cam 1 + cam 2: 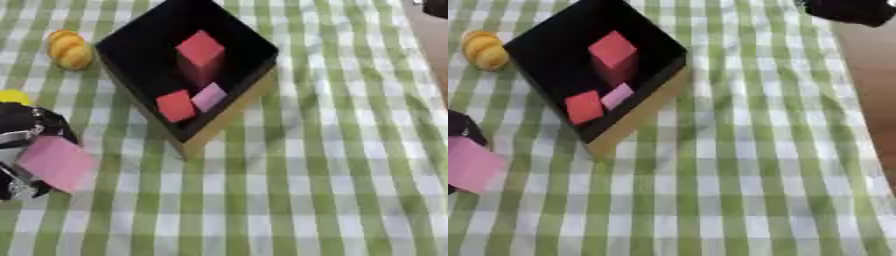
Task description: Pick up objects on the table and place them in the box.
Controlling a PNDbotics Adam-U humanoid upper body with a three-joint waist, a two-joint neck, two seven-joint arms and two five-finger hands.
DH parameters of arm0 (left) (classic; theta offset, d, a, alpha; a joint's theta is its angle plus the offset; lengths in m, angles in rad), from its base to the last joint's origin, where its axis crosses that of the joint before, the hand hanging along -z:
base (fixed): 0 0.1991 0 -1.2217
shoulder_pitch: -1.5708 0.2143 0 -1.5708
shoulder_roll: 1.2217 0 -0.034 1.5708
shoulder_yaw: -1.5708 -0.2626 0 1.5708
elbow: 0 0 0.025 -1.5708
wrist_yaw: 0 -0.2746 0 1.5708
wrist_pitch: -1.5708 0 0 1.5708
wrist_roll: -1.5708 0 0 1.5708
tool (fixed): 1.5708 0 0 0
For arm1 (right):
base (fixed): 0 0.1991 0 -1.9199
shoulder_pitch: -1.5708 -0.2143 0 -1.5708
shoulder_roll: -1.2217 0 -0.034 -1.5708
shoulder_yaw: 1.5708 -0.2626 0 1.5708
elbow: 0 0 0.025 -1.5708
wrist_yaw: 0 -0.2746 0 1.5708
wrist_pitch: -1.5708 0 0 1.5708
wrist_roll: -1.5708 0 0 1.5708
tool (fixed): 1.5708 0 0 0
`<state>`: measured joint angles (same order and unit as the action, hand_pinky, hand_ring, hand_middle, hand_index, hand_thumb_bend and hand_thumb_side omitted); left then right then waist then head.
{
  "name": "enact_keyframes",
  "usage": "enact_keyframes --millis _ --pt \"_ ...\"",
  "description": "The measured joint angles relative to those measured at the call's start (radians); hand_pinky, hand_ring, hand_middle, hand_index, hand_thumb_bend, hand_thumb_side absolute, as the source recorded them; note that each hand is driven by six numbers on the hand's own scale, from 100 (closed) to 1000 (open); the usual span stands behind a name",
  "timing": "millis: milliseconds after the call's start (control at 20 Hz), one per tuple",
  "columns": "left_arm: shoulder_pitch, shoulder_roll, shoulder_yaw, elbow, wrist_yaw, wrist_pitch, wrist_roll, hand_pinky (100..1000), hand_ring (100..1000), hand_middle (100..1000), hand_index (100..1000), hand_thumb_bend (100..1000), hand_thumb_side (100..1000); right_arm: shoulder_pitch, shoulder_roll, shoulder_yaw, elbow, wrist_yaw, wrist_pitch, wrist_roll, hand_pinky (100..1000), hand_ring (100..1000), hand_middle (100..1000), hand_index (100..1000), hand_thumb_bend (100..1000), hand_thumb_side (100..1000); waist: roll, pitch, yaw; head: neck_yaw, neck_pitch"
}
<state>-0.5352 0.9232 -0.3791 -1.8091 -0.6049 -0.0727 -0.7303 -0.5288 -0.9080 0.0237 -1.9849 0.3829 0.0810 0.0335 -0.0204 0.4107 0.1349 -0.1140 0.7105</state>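
An open black box (140,45) with tan outer walls stands on the checked cloth at upper centre. Inside it are a tall red block (200,49), a flat red piece (176,105) and a small pale pink piece (209,96). My left hand (24,131) is at the left edge, left of the box's near corner, shut on a flat pink square (57,162) that sticks out towards the right. A dark shape at the top right corner is my right hand (846,10); too little of it shows to read its state.
An orange-yellow lumpy object (70,49) lies on the cloth left of the box. A yellow thing (12,96) peeks out just above my left hand. The green and white checked cloth (332,175) covers the table; bare brown surface (877,90) shows at the right edge.
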Motion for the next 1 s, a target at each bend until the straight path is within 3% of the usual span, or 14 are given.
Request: enact_keyframes --millis 250,550,800,1000 --pt "0.002 0.000 0.006 -0.016 -0.018 -0.008 0.023 831 755 661 738 251 149 0.005 0.005 -0.006 0.000 -0.003 0.003 -0.004 787 704 612 850 100 484 0.000 0.001 0.000 0.002 0.000" --pt "-0.016 0.005 0.068 -0.127 -0.016 0.022 0.019 839 761 675 751 238 157 0.018 0.006 -0.012 0.000 -0.005 0.007 -0.008 787 704 611 850 100 482 0.007 0.001 0.003 -0.008 0.000" --pt "-0.143 -0.003 0.101 -0.165 0.011 0.054 0.008 833 747 656 736 236 166 0.018 0.006 -0.012 0.000 -0.006 0.007 -0.008 787 704 611 850 100 479 0.017 -0.007 0.008 -0.024 0.000" --pt "-0.270 -0.064 0.093 -0.107 0.035 0.066 0.011 833 744 653 731 222 156 0.016 0.006 -0.011 0.000 -0.007 0.006 -0.006 788 704 610 849 100 478 0.018 -0.010 0.008 -0.023 0.000"
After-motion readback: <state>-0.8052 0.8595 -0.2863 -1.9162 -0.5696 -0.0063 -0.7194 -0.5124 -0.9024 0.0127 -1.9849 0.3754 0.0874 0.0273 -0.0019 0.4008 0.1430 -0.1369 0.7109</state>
